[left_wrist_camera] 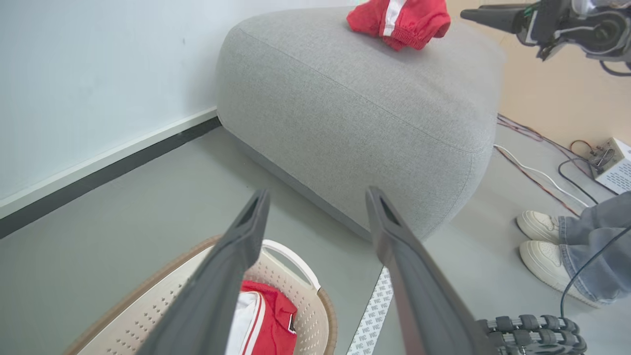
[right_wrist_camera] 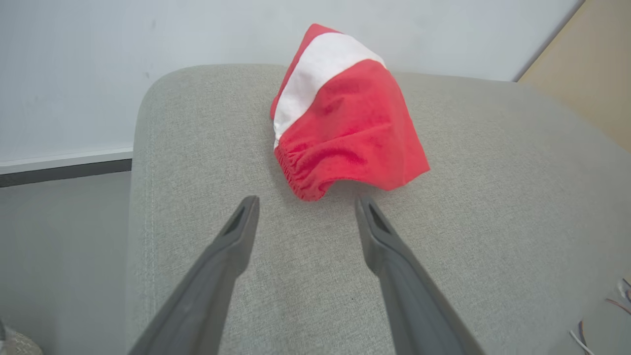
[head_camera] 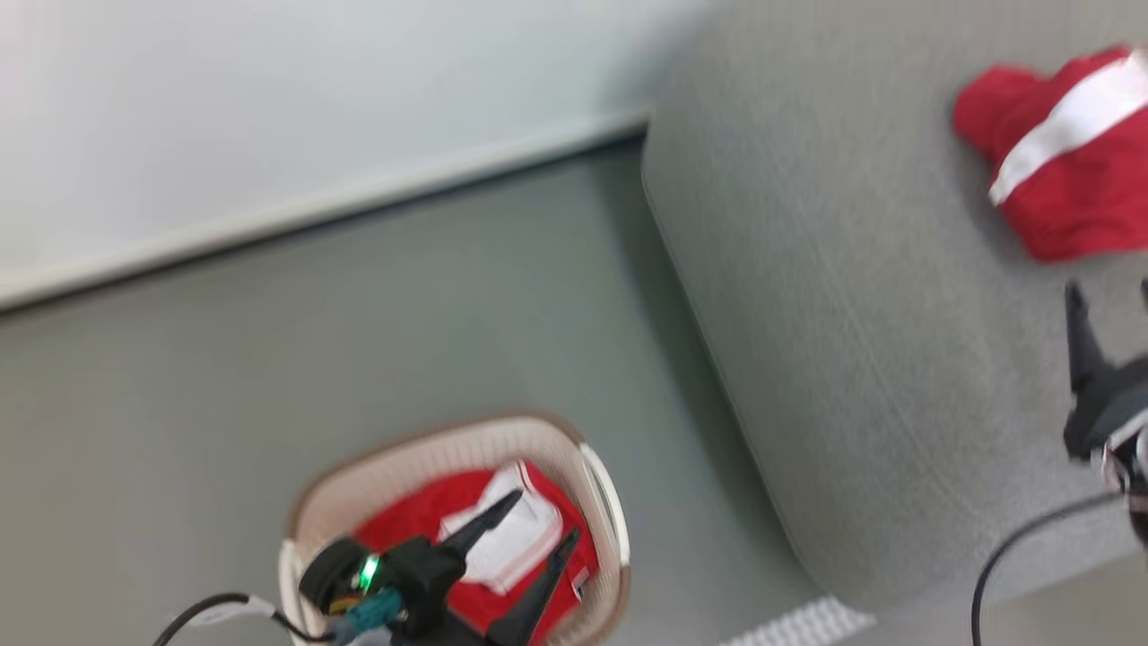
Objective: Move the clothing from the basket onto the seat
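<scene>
**One on seat, one to go**

Red garment lies on the seat, just ahead of the right gripper, which has fingers spread and is empty. Second garment sits in the basket on the floor. The left gripper hangs above it, also spread, holding nothing. Step, I reckon: pick no. 2. Next: lower into the fabric, pinch a fold, lift clear of the basket.

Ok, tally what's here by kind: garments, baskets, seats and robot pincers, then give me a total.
Basket: 1
Seat: 1
Red garments: 2, the seat garment and the basket garment
Pincers: 2, the left pincer and the right pincer
Total: 6
</scene>
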You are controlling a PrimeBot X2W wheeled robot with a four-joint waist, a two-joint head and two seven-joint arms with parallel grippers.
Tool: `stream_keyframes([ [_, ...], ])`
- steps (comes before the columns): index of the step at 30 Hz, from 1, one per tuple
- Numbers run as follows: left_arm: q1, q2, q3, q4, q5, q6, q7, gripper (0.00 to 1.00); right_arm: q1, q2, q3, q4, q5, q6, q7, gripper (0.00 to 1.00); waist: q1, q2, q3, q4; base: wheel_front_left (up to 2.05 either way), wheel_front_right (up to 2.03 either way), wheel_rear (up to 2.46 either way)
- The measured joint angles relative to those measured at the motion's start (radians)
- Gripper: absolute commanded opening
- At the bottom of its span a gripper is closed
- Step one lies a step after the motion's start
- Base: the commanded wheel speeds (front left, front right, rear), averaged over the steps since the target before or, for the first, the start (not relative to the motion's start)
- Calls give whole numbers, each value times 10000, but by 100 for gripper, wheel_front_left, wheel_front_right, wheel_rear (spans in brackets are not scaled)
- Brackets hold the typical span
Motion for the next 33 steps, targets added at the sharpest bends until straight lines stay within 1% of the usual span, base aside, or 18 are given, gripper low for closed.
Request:
stream_keyframes([
  [2,438,-115,249,117,-171,33,-27,100,724,-69,8,-639,-27,0,311,100,-1,-1,-521,98,0,0,0],
  [4,870,-217,558,157,-180,25,-29,100,1543,-65,-238,-1350,31,0,487,100,-1,-1,-1030,216,0,0,0],
  [7,1453,-309,1294,113,-130,117,-40,100,2610,205,-688,-2711,-90,0,709,100,-2,-1,-1726,433,0,0,0],
  [10,2093,-326,2061,59,88,203,-40,100,3546,894,-1212,-4061,-510,0,901,100,-1,-1,-2303,714,0,0,0],
  [13,2700,-380,2878,-10,357,303,-40,100,4449,1659,-1475,-5269,-991,0,1018,100,0,-1,-2732,1102,0,0,0],
  [15,3107,-454,3450,-90,568,393,-50,100,4951,2088,-1542,-5887,-1220,0,1018,100,0,-1,-2942,1400,0,0,0],
  [18,3747,-585,4345,-251,782,412,-54,100,5660,2775,-1561,-6619,-1595,0,924,100,2,-1,-3228,1844,0,0,0],
  [22,4625,-685,5480,-431,1170,403,-56,100,6322,3565,-1260,-7183,-2105,0,685,100,2,0,-3591,2349,0,0,0],
  [25,5288,-708,6201,-454,1394,376,-56,100,6779,4057,-1080,-7308,-2234,0,564,100,2,0,-3867,2625,0,0,0],
  [26,5492,-721,6483,-447,1467,362,-56,100,6915,4149,-984,-7321,-2253,0,523,100,2,0,-3951,2702,0,0,0],
  [27,5853,-784,6997,-435,1601,280,-56,100,7106,4288,-798,-7306,-2341,0,518,100,2,0,-4099,2834,0,0,0],
  [28,6013,-830,7237,-435,1724,224,-56,100,7163,4345,-702,-7294,-2374,0,518,100,2,0,-4163,2887,0,0,0],
  [30,6325,-895,7566,-368,1818,35,-56,100,7286,4452,-566,-7248,-2424,0,516,100,2,1,-4273,2967,0,0,0],
  [33,6799,-1078,8111,-276,1962,-140,-56,100,7432,4537,-435,-7114,-2431,0,506,100,2,1,-4357,2990,0,0,0],
])
